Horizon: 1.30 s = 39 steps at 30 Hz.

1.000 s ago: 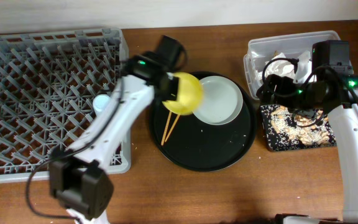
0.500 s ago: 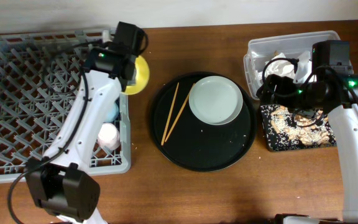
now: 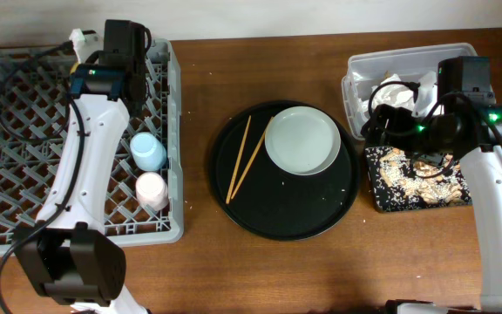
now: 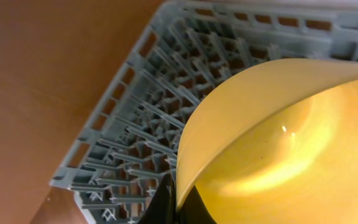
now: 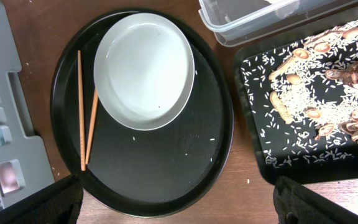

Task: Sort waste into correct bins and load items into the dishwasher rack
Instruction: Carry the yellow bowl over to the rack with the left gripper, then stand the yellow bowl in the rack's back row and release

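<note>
My left gripper (image 4: 173,205) is shut on the rim of the yellow bowl (image 4: 278,143) and holds it tilted over the grey dishwasher rack (image 4: 142,106). In the overhead view the left gripper (image 3: 111,74) is over the rack's (image 3: 24,131) back right part, and the bowl is hidden under the arm. A blue cup (image 3: 148,150) and a pink cup (image 3: 152,189) sit in the rack. The grey-green plate (image 3: 301,141) and two chopsticks (image 3: 242,157) lie on the round black tray (image 3: 286,214). My right gripper (image 5: 179,208) is open and empty, above the bins.
The clear tub (image 3: 360,70) at the back right holds a crumpled white napkin (image 3: 396,92). The shallow black rectangular tray (image 5: 260,168) in front of it holds brownish scraps (image 5: 328,81) and rice. A few rice grains lie on the round tray (image 5: 166,168).
My left arm has carried the yellow bowl from the round black tray leftwards to over the rack's back part. The right arm has not moved.
</note>
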Tool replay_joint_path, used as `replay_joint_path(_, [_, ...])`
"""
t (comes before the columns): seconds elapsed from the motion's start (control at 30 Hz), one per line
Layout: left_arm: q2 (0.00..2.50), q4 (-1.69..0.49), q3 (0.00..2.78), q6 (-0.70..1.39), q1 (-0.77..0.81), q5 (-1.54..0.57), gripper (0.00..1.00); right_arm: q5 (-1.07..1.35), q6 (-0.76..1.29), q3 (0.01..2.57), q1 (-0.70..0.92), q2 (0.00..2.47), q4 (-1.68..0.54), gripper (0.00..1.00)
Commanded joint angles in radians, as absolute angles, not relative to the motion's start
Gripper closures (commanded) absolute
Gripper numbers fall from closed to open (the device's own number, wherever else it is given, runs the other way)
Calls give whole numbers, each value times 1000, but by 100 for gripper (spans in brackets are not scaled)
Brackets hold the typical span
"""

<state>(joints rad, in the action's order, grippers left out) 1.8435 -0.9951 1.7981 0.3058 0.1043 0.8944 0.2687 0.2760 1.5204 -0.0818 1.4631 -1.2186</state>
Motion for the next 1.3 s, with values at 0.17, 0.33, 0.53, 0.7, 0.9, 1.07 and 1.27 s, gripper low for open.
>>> replay_joint_path(0.17, [1854,-931,1816,302,105,1040,99,250,265,1535,-86,1460,-1212,2])
replay_joint_path(0.33, [1946,-931,1816,301,121,1049,99,249,249,1535,-86,1460,-1212,1])
replay_joint_path(0.53, [2053,-862,1816,300,204,1191,99,249,239,1535,-86,1460,-1212,2])
replay_joint_path(0.7, [2120,-800,1816,300,220,1227,99,249,239,1534,-86,1460,-1216,1])
replay_joint_path(0.9, [2147,-762,1816,301,220,1318,99,231,239,1534,-86,1460,-1216,1])
replay_joint_path(1.07, [2148,-707,1816,301,221,1293,99,231,239,1534,-86,1460,-1216,2])
replay_joint_path(1.27, [2152,-695,1816,301,221,1252,99,224,239,1534,-86,1461,-1216,2])
